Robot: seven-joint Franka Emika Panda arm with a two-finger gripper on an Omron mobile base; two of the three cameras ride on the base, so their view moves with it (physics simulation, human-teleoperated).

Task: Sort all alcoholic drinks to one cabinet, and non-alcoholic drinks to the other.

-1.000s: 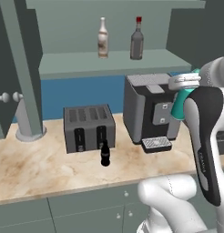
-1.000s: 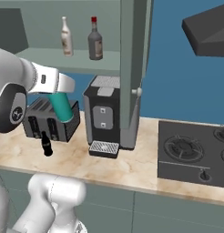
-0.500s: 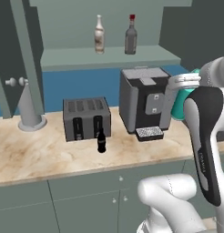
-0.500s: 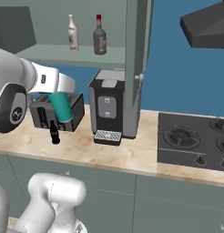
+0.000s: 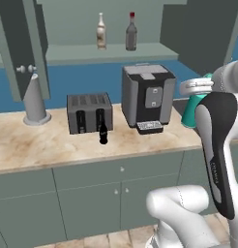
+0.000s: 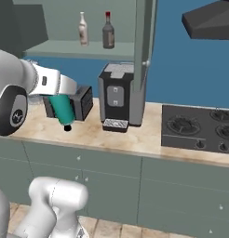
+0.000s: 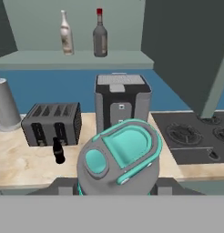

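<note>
Teal flask stays gripped while the base backs away.

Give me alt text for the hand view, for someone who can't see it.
The teal flask with its grey cap fills the foreground, held up above a beige kitchen counter. On the counter behind it are a small black bottle, a grey toaster and a coffee machine. On the open cabinet shelf above stand a pale cream bottle and a red-capped grey bottle.
</note>
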